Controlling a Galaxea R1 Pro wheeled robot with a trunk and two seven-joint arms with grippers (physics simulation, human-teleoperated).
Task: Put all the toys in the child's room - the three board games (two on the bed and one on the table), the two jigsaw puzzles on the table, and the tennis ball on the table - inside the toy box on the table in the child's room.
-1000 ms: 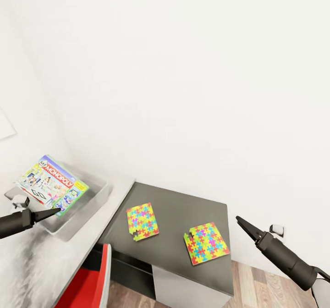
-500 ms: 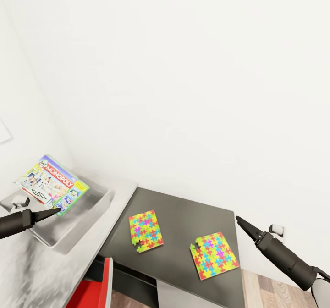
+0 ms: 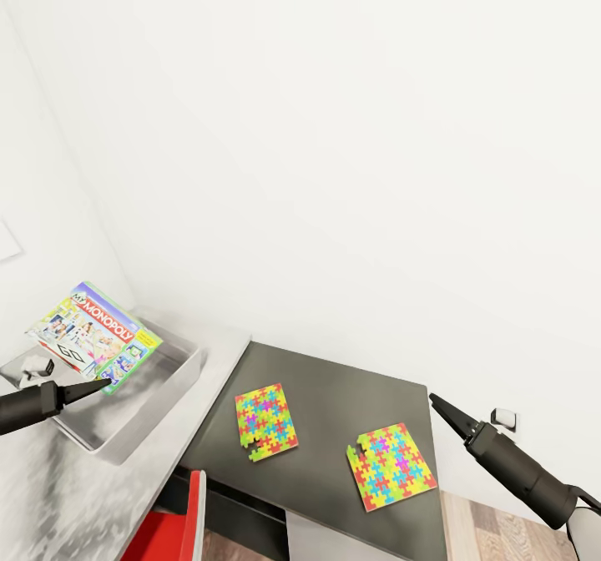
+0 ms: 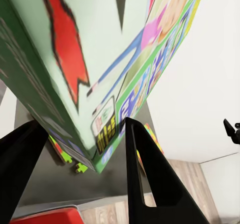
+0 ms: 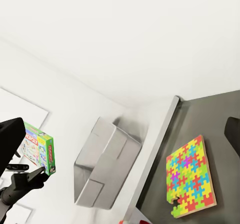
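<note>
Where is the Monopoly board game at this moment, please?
In the head view's lower left, the Monopoly board game is held tilted in the left gripper, above the grey toy box on the pale table top.

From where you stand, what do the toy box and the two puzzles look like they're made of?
The toy box looks like grey plastic or brushed metal: smooth, faintly glossy flared walls. The jigsaw puzzles look like thin matte cardboard or foam: flat slabs with bright interlocking pieces. It is a render, so this is uncertain.
</note>
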